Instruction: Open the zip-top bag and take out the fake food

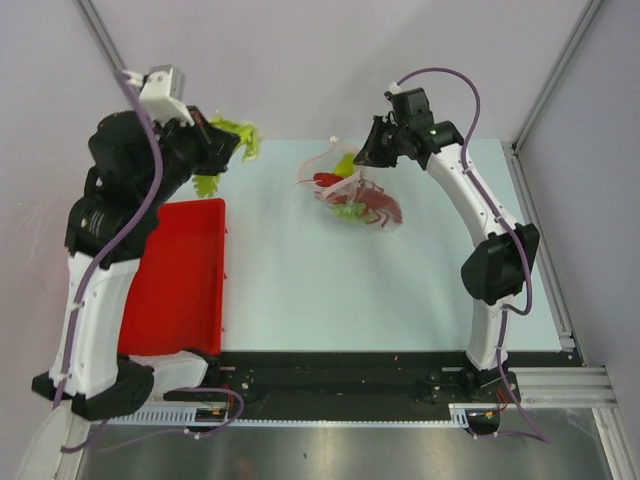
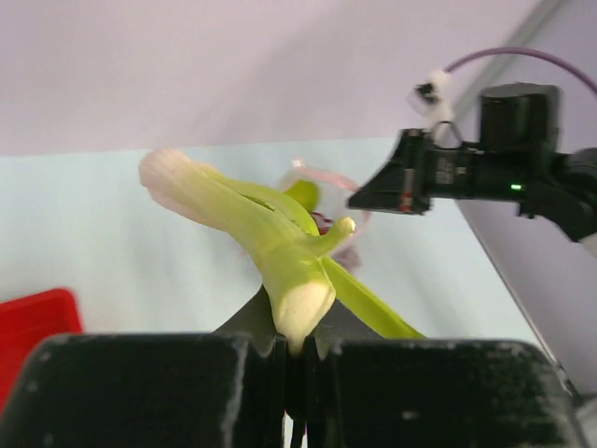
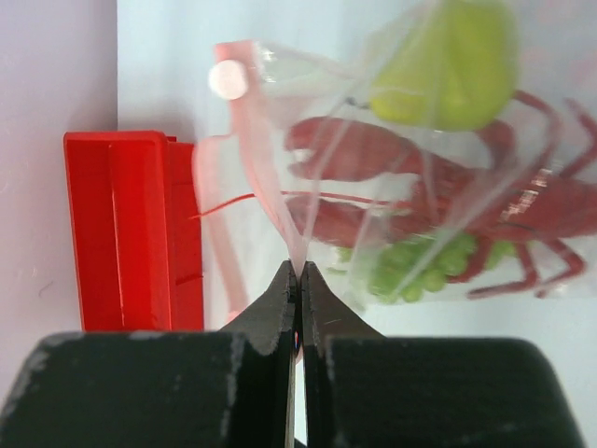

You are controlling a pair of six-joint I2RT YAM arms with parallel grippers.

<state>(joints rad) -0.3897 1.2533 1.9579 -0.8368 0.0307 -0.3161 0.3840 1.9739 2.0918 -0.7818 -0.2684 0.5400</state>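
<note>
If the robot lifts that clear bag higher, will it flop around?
Probably floppy: the zip-top bag crinkles and folds where the right gripper pinches it. It'll likely sag low, since the lobster and pear weigh it down.

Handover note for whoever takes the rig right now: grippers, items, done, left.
Left gripper: shut on the stalk vegetable, held in the air near the far end of the red tray.
Right gripper: shut on the edge of the zip-top bag, far middle of the table.
In the bag: lobster, grape bunch, pear.
Done: bag mouth looks open, vegetable out.
Left: set the vegetable down, pull out the other three.
</note>
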